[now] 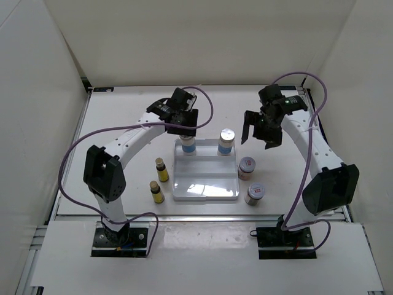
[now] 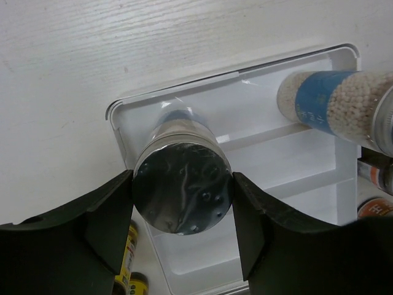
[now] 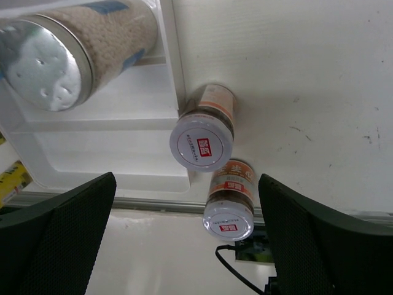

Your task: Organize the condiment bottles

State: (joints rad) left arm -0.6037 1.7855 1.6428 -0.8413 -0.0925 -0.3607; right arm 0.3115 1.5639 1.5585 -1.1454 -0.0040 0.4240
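Silver metal fills my left wrist view: it is the lid of the left blue-label jar (image 2: 182,196), caught between the fingers (image 2: 107,218) of my left hand (image 1: 182,126). Both fingers lie against the lid's rim with no gap I can see, so I read that hand as closed on the jar. The jar stands upright in the white tray (image 1: 206,195), at its 11 o'clock corner. The second blue-label jar (image 1: 226,141) stands at the 1 o'clock corner, in the same far section.

On the worktop (image 1: 123,110), two red-label jars (image 1: 247,167) sit just beside the tray at its 3 and 4 o'clock. Two yellow bottles (image 1: 161,169) stand at its 9 and 8 o'clock.

My right hand (image 1: 261,132) hangs at 1 o'clock from the tray, spread wide and holding nothing.

I judge these jars to be rigid and fairly weighty with their grain filling. The blue ones are tall enough to tip easily. That polished lid looks slippery, so I would grip squarely across it, or just beneath it on the clear wall. The squat red jars look steadier, and I would take those across the lid from above.
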